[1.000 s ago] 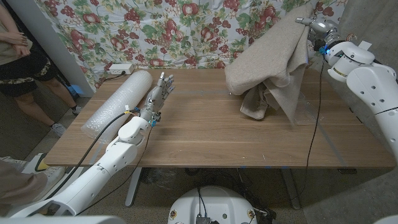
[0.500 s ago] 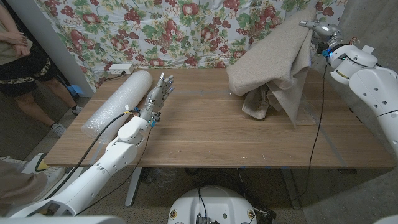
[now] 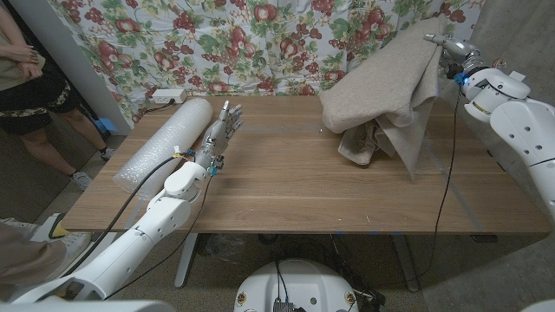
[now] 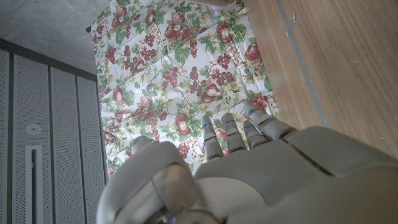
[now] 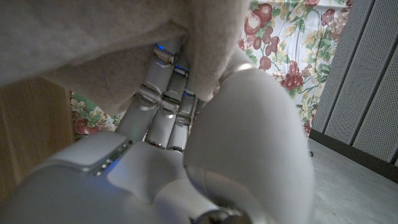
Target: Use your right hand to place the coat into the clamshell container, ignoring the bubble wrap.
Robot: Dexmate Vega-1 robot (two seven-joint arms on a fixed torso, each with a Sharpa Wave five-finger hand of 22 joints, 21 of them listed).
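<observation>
A wooden table [image 3: 286, 186] with a brown grained top is filling the middle of the head view. Behind it, a floral cloth [image 3: 217, 43] printed with red fruit and green leaves is hanging across the upper part of the frame. A white power strip [image 3: 166, 95] is lying at the table's far left corner. At the upper left, a person [image 3: 26, 78] in dark clothing is standing on a grey floor [image 3: 35, 186]. In the right wrist view, grey perforated wall panels [image 5: 367, 81] are standing at the right.
</observation>
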